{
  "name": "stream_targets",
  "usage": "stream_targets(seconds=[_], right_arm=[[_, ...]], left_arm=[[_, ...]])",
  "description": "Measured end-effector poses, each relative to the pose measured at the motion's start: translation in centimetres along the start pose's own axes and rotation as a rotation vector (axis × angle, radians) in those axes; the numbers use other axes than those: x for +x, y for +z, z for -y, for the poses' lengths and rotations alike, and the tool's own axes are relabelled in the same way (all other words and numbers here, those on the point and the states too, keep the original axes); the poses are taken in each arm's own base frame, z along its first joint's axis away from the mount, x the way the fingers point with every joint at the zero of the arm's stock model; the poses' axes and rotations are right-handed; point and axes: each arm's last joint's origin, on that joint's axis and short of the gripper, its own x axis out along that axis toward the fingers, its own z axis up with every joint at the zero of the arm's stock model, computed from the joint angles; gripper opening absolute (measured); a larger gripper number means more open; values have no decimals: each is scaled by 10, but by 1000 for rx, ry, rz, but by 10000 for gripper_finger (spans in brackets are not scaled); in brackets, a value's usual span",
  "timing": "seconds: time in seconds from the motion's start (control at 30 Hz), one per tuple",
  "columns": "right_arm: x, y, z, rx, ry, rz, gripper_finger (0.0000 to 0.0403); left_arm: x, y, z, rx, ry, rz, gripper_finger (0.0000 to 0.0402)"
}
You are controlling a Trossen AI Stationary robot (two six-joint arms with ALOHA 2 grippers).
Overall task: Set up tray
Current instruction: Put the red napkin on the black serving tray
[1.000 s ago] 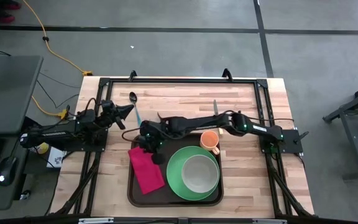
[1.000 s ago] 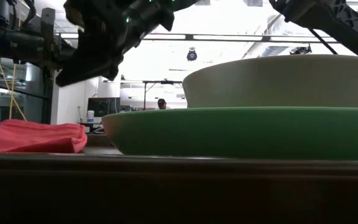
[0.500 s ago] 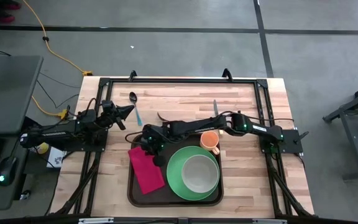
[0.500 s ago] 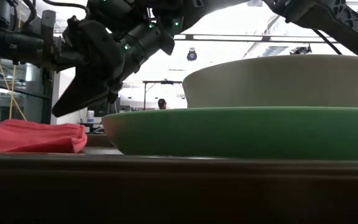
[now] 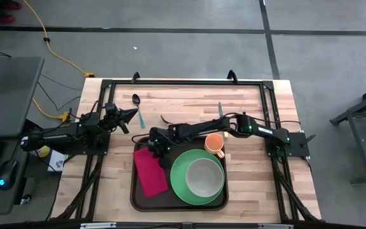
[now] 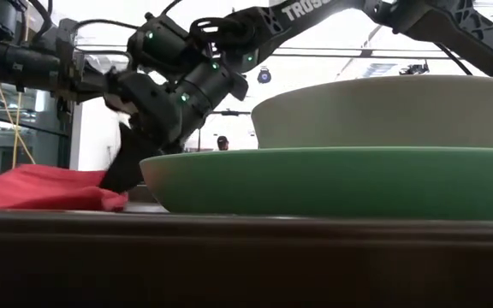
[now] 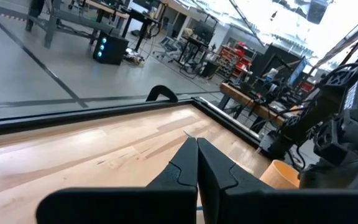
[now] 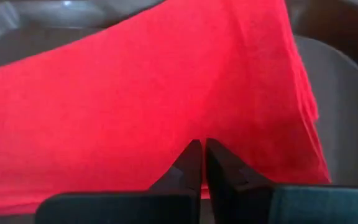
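The dark brown tray (image 5: 140, 201) lies at the table's near middle. On it are a red napkin (image 5: 150, 173) at the left and a green plate (image 5: 178, 181) carrying a pale bowl (image 5: 203, 177). My right gripper (image 5: 150, 152) reaches across from the right, shut, its tips slanting down onto the napkin's far end (image 8: 135, 93). In the low view it (image 6: 118, 175) meets the napkin (image 6: 41, 188) beside the plate (image 6: 332, 180). My left gripper (image 5: 131, 113) waits shut over the table's far left (image 7: 197, 142), holding nothing. My right gripper presses its shut fingertips (image 8: 191, 155) down on the napkin's top face near its far end (image 8: 166, 124). The fingers come slanting down from the far right. The napkin lies flat on the tray (image 8: 344, 93) under them.
An orange cup (image 5: 215, 144) stands in the tray's far right corner, under my right arm. A spoon (image 5: 136, 105) lies at the far left by my left gripper, and another utensil (image 5: 220, 109) lies at the far middle. Bare wood lies right of the tray.
My right gripper has come down from above the tray onto the napkin's far end, staying shut, and has rolled a little. The napkin, plate and bowl stay in place.
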Motion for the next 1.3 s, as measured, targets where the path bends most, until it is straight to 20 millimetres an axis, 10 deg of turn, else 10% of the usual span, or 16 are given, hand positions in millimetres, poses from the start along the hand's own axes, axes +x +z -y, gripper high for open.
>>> stream_targets(seconds=[0.73, 1.3], right_arm=[[-15, -3, 2, 291, -293, -73, 0], [-12, -3, -61, 407, -291, -102, 0]], left_arm=[[0, -1, 1, -2, -30, -17, 31], [0, -1, 1, -2, -52, -29, 31]])
